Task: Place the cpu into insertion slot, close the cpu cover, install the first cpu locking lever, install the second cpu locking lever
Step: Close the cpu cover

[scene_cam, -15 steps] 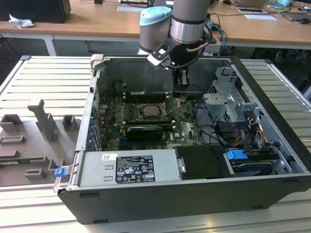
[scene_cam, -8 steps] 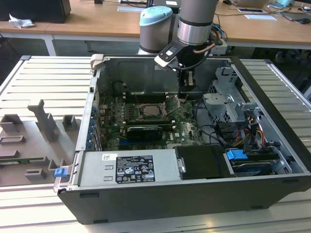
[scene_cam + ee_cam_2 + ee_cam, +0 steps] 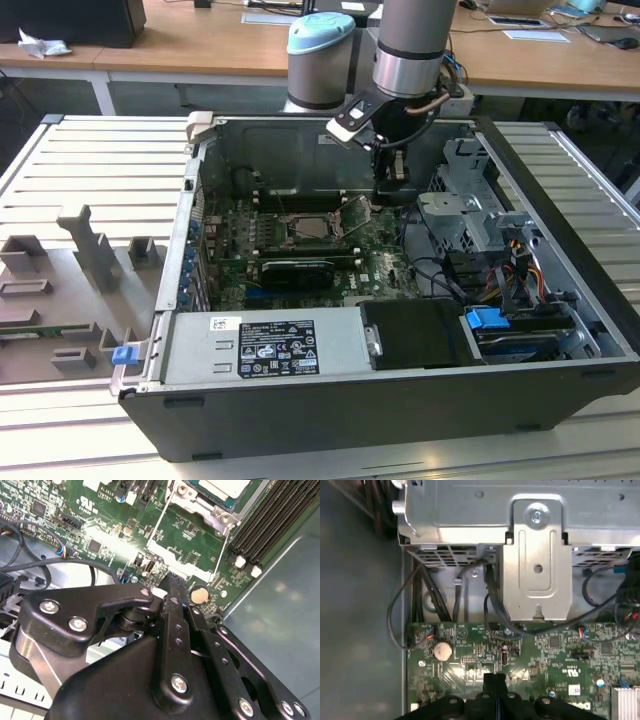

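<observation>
We see a ribbed metal worktop (image 3: 560, 170) carrying an open computer case (image 3: 330, 420), with a grey fixture tray (image 3: 80, 270) beside it on the exterior view's left. The arm (image 3: 410, 40) comes down into the case near its rear wall. Along the case's near side lies a labelled power supply box (image 3: 270, 345), and behind it the green motherboard (image 3: 385, 265) covers the floor of the case. In the first wrist view we find a silvery drive cage (image 3: 535, 555) beyond the board's edge, with dark cables (image 3: 400, 615) looping below it.

The tool (image 3: 392, 175) hangs over the board, on the exterior view's right of the socket and close to the raised cover. In both wrist views its black fingers (image 3: 172, 585) (image 3: 495, 680) are pressed together, and we see nothing between them.

The insertion slot (image 3: 192, 502) sits in the middle of the board beside the long black RAM slots (image 3: 265, 525). The cpu cover (image 3: 355, 213) stands open, tilted up from the slot's edge on the side toward the tool. In the second wrist view its far edge (image 3: 180, 562) lies just beyond the fingertips, and we cannot tell whether they touch. The cpu (image 3: 225, 486) lies in the slot, pale face up. A coin cell (image 3: 200, 595) (image 3: 442, 650) sits near the board's corner, just beside the fingertips.
</observation>
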Motion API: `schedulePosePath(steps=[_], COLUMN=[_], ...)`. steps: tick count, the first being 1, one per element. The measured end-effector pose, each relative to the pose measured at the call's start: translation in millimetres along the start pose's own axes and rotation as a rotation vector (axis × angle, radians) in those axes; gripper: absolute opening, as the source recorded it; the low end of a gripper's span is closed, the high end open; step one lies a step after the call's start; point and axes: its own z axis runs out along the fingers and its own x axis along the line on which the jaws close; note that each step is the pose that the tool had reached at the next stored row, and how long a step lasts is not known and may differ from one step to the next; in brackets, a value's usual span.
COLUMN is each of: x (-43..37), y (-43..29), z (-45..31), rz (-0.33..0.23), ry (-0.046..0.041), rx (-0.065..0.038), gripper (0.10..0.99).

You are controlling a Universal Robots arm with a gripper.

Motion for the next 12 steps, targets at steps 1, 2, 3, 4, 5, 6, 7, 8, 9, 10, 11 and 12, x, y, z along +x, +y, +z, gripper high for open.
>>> schedulePosePath(steps=[1, 2, 3, 4, 5, 6, 7, 8, 9, 10, 11, 12], x=[0.5, 0.7, 0.8, 0.8, 0.8, 0.7, 0.8, 0.8, 0.8, 0.7, 0.7, 0.6], y=[1.3, 1.9, 1.8, 1.8, 1.6, 1.1, -0.3, -1.6, -3.2, -8.3, -12.7, -16.7], z=[1.6, 3.6, 5.2, 6.5, 6.7, 6.6, 6.7, 6.6, 6.7, 6.5, 6.5, 6.4], rz=[0.0, 0.0, 0.0, 0.0, 0.0, 0.0, 0.0, 0.0, 0.0, 0.0, -0.001, 0.0], ry=[-0.0001, 0.0, 0.0, 0.0, -0.0003, -0.0004, -0.0001, -0.0002, -0.0001, -0.0001, -0.0001, -0.0002], rx=[0.001, 0.001, 0.002, 0.003, 0.003, 0.004, 0.006, 0.008, 0.008, 0.009, 0.009, 0.009], gripper=[0.106, 0.106, 0.106, 0.106, 0.106, 0.106, 0.106, 0.106, 0.106, 0.106, 0.106, 0.106])
